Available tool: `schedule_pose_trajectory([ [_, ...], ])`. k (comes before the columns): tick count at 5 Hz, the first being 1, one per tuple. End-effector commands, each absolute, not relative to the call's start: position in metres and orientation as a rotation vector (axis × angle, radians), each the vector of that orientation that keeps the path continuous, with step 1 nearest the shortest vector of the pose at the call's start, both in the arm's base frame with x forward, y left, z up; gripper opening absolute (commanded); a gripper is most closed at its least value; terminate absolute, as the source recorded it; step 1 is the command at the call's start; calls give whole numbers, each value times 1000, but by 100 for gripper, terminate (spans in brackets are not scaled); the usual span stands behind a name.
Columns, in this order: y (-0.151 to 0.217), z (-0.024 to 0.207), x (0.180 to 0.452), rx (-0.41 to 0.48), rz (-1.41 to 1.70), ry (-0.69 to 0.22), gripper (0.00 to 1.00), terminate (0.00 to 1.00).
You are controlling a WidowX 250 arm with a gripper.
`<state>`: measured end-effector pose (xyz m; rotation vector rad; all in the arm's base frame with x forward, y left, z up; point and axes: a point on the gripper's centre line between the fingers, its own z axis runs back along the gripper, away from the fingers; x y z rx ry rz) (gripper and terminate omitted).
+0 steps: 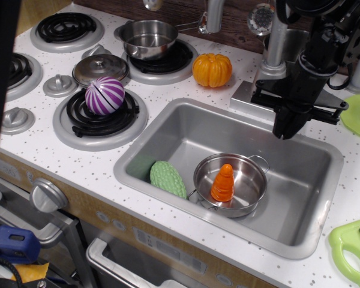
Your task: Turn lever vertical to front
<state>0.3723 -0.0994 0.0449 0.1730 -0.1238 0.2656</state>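
My black gripper (284, 131) hangs fingers-down over the back edge of the sink (168, 138), just in front of and right of the silver faucet body (270, 67). The fingers look pressed together into one dark tip with nothing between them. The arm and gripper cover the faucet's right side, so the lever is hidden behind them. The faucet's tall spout (278, 27) rises behind the arm.
In the sink a steel pot (251, 191) holds an orange carrot (222, 182), next to a green vegetable (167, 178). An orange pumpkin (212, 69) stands left of the faucet. A purple striped ball (105, 95), a lid (99, 69) and a pot (149, 38) sit on the stove. Green plates (355, 117) lie at right.
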Motion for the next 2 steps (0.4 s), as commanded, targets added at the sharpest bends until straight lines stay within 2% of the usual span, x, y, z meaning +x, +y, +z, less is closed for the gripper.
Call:
schedule_pose_trajectory([
  [1,-108,120,390,216,265,-199,0,0],
  [2,-109,127,398,266,249,-212,0,100],
])
